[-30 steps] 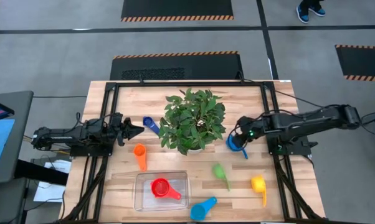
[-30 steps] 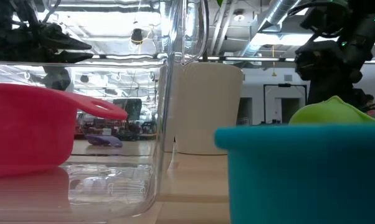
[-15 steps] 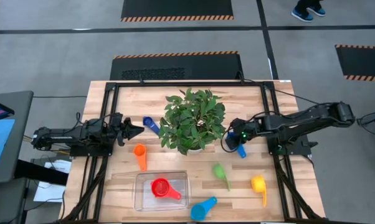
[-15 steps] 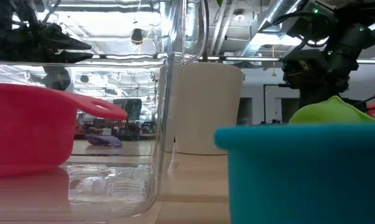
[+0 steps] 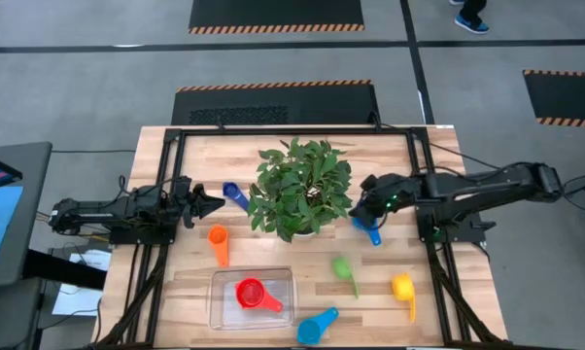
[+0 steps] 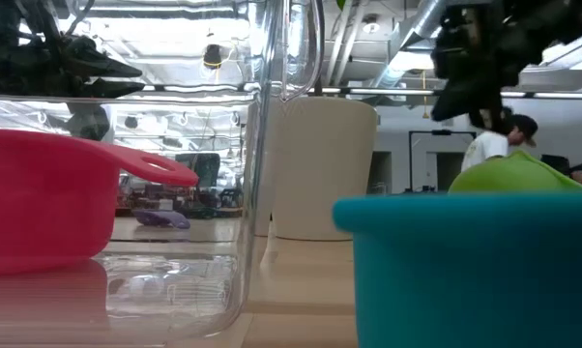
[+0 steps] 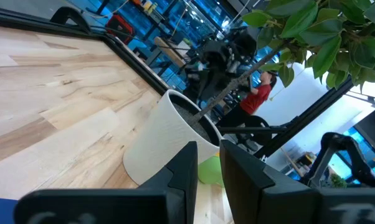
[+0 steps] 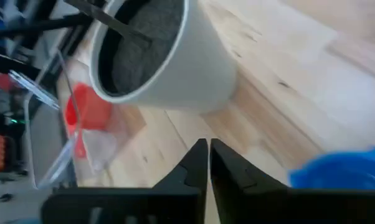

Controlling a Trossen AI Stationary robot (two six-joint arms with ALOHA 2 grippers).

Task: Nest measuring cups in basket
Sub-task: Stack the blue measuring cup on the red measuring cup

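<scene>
Right gripper (image 5: 363,210): at 3 o'clock of the potted plant (image 5: 299,188), fingers (image 8: 194,163) drawn nearly together, nothing between them; blue cup (image 5: 370,231) just beside it, at its 5 o'clock, not gripped. Left gripper (image 5: 211,203): at the plant's 9 o'clock, narrow gap, empty, near the dark blue cup (image 5: 234,193). Basket (image 5: 221,292): 7 o'clock of the plant, red cup (image 5: 251,293) inside.

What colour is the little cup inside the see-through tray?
Red. The small round plastic measuring cup shows best in the high view.
</scene>
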